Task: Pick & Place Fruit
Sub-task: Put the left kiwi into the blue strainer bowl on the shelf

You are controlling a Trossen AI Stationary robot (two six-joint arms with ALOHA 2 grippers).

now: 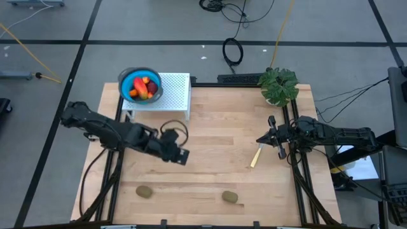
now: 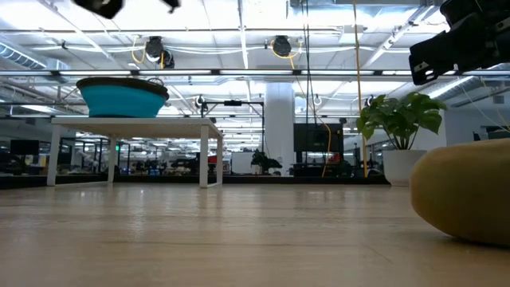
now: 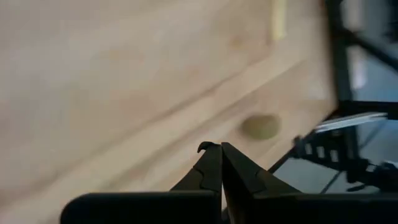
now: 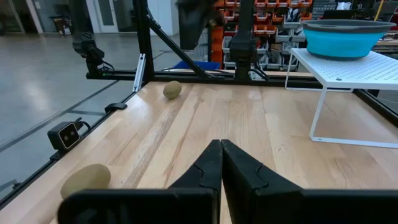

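Left gripper [image 1: 179,154] pressed together, empty, at table centre. Right gripper [image 1: 278,147] pressed together at 3 o'clock. Two kiwis [image 1: 144,191] [image 1: 229,197] at 6; fruit [image 1: 144,88] in bowl [image 1: 127,78] at 11.

The counter [image 1: 210,133] is pale wood in long glued planks, smooth with a soft satin sheen. The two kiwi fruits [image 1: 144,191] [image 1: 229,197] near its front edge look matt and slightly rough, brown-green. The bowl [image 1: 127,81] is smooth blue plastic with a grey rim, holding glossy red and orange fruit [image 1: 144,88]. It sits on a white perforated metal stand [image 1: 175,95]. Each tool [image 3: 221,163] [image 4: 221,158] is matt black plastic.
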